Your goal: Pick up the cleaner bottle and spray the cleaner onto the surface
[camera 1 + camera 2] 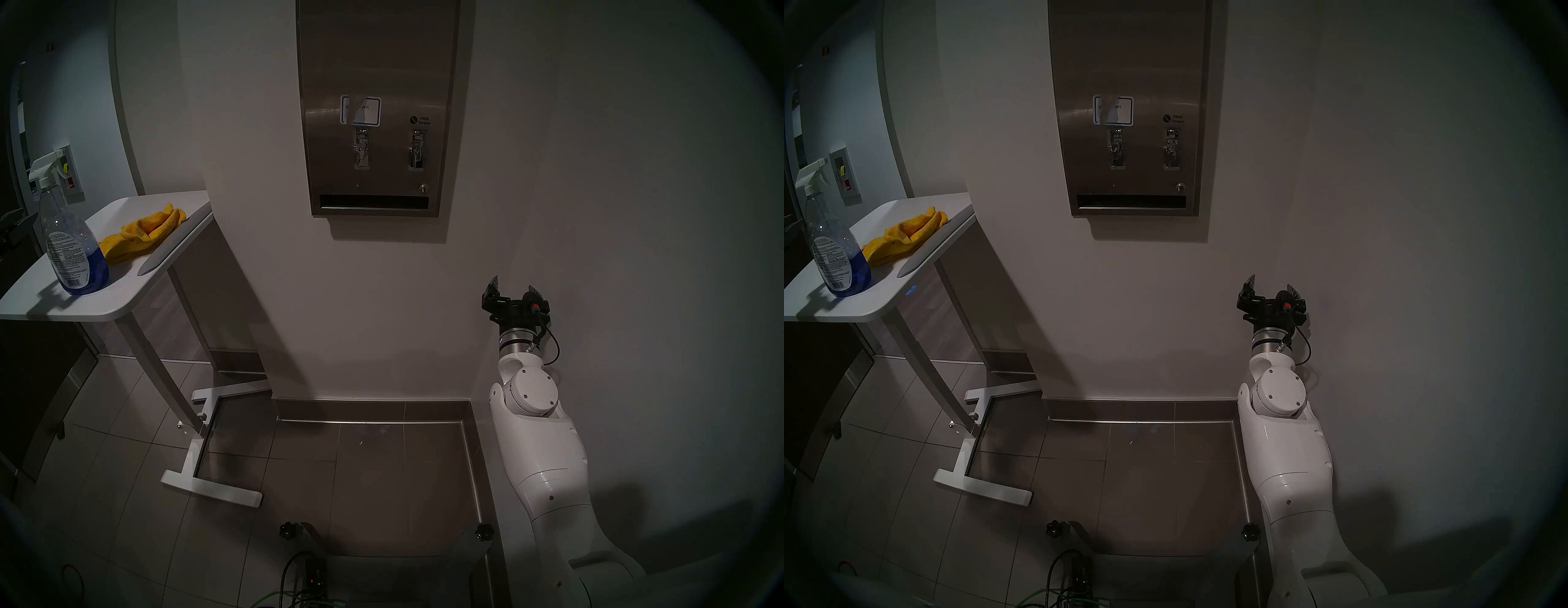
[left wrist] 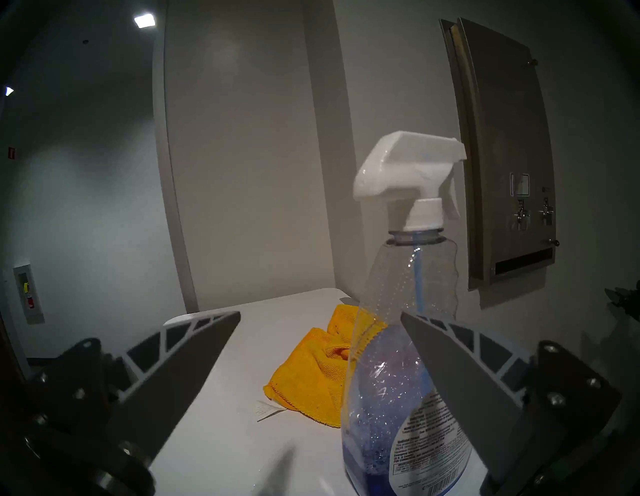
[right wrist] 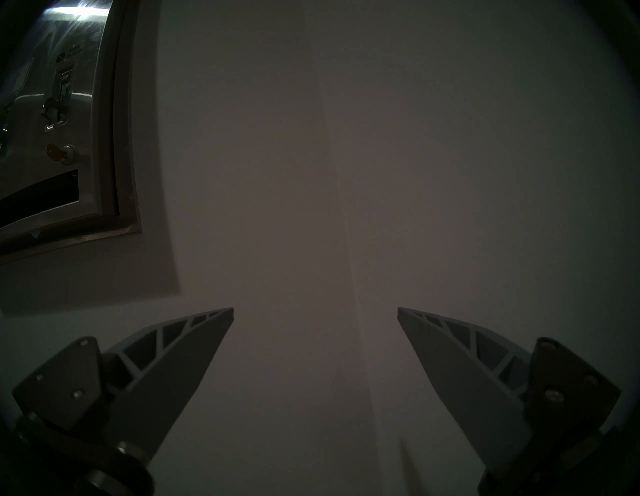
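The cleaner bottle (image 1: 70, 237) stands upright on the near left part of a white table (image 1: 121, 291). It is clear plastic with a white trigger head, and the blue cleaner (image 1: 96, 264) fills its bottom. In the left wrist view the bottle (image 2: 398, 346) rises just ahead of my open left gripper (image 2: 320, 313), partly behind the finger (image 2: 460, 398) on the view's right. The head views show only a bit of the left gripper. The surface, a steel wall dispenser (image 1: 373, 76), hangs at top centre. My right gripper (image 1: 513, 283) is open and empty, pointing at the bare wall below and right of it.
A crumpled yellow cloth (image 1: 142, 235) lies on the table behind the bottle. The table's white leg frame (image 1: 212, 488) spreads over the tiled floor. Cables and a black-knobbed frame (image 1: 305, 569) sit at the bottom centre. A brown tile baseboard (image 1: 369, 420) runs along the wall's foot.
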Motion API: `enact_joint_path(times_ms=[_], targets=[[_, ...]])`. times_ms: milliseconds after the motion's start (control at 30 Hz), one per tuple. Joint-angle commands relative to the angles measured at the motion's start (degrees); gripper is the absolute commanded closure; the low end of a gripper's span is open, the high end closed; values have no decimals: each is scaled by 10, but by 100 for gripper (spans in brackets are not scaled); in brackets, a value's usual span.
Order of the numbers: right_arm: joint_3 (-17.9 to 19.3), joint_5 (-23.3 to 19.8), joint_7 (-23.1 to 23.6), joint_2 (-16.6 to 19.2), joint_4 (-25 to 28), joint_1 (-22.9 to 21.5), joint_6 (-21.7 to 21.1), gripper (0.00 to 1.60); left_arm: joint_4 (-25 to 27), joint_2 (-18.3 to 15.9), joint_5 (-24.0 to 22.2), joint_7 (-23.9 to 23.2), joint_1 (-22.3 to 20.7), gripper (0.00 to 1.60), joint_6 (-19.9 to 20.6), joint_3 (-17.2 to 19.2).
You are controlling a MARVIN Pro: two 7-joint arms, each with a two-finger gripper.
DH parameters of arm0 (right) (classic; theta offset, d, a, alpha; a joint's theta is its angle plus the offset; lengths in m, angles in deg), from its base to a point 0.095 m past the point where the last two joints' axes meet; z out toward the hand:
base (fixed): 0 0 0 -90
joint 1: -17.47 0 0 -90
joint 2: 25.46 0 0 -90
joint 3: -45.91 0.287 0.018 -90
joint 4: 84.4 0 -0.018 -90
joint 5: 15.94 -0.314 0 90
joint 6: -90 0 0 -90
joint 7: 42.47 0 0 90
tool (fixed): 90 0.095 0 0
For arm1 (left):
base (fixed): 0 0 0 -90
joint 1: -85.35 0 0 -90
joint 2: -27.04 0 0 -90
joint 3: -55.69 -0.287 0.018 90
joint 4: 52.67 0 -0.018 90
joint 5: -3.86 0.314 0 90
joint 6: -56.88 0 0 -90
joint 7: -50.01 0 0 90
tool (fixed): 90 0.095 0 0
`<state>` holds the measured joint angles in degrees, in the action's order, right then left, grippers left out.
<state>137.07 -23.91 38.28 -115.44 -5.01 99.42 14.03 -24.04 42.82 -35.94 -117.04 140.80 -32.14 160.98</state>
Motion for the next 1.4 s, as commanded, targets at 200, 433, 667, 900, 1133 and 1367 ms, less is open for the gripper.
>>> enact_joint_path(times_ms=[200, 433, 667, 900, 1133, 1367], targets=[[0, 1, 1, 1, 19, -18, 6, 0, 7, -10, -5, -6, -41, 0, -3, -4], [0, 1, 1, 1, 18, -18, 6, 0, 14, 1, -1, -11, -50, 0, -6, -15], [0, 1, 1, 1, 18, -18, 6, 0, 22, 13, 2, -14, -61, 0, -8, -27], [0, 1, 1, 1, 18, -18, 6, 0, 33, 29, 4, -16, -79, 0, -8, -42], [0, 1, 1, 1, 18, -18, 6, 0, 35, 39, 4, -20, -98, 0, -4, -54], [0, 1, 1, 1, 18, -18, 6, 0, 32, 46, 8, -25, -116, 0, 0, -67]])
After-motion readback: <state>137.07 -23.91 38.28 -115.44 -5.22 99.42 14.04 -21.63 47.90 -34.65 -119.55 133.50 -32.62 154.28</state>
